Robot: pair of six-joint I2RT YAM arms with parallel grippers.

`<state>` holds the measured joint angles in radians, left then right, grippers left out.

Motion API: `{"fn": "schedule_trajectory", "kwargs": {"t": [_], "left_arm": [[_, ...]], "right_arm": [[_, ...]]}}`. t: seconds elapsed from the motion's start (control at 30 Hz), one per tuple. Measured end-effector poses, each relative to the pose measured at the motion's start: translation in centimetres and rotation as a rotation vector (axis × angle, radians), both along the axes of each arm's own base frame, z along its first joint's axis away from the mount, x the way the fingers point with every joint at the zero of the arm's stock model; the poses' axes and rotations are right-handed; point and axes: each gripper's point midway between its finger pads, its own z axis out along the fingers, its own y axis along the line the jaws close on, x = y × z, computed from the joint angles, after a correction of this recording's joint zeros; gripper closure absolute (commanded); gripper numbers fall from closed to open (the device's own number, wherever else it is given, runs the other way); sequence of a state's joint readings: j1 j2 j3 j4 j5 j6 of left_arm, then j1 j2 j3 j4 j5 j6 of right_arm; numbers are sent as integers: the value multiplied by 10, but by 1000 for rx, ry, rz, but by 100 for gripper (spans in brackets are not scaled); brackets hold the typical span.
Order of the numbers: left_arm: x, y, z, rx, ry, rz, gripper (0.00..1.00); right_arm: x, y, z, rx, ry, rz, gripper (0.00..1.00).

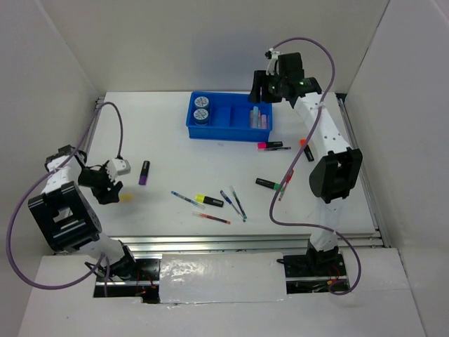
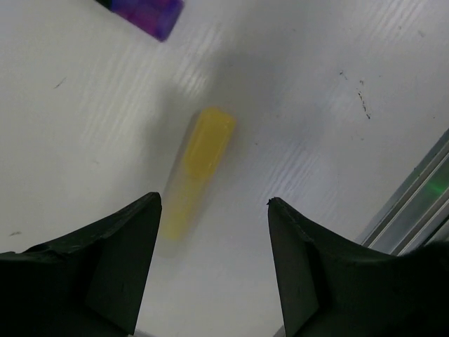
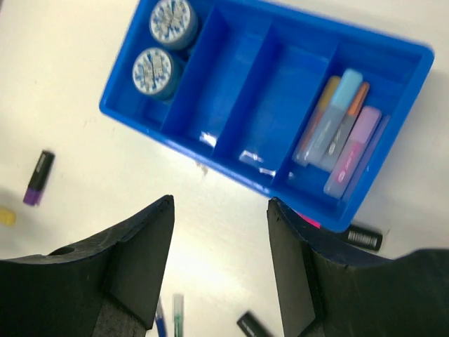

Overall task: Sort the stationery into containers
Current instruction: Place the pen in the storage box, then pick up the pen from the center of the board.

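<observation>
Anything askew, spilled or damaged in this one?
Nothing is damaged or spilled. The tray sits flat with two discs and some highlighters inside; pens and markers lie scattered on the table, not yet sorted.

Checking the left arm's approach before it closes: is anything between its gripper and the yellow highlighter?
Nothing visible does. The left gripper hangs open over the yellow highlighter, which lies alone on the table below its jaws. The purple marker lies apart, past the highlighter's far end.
</observation>
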<state>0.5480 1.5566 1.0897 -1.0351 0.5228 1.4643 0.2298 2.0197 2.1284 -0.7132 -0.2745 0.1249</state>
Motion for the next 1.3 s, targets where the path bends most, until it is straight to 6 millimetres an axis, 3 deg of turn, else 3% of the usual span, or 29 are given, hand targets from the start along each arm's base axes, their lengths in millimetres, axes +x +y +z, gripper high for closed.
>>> {"fn": "schedule_trajectory", "kwargs": {"t": [0.17,0.33,0.5,0.7,1.07,1.2,1.3], "left_arm": [[-7,-14,-25,82,-51,-80,27],[8,-17,-33,122,-86,-124,30],[23,-15,-44,136,-80,-133,34],[26,-16,-52,159,-64,-162,34],[26,-20,-59,181,-56,-157,63],[25,-22,-58,163,-47,-114,87],[23,-25,-56,141,-32,-69,92]], "right_arm": [[-16,-14,-31,-9,98,-2,38],[-27,-29,-59,-24,183,-19,38],[-34,-39,-58,-23,197,-28,38],[-35,-46,-47,-21,174,-32,39],[-43,-60,-64,-32,214,-42,39],[-47,-64,-53,-43,191,-35,39],[-51,-72,-37,-33,156,-36,39]]}}
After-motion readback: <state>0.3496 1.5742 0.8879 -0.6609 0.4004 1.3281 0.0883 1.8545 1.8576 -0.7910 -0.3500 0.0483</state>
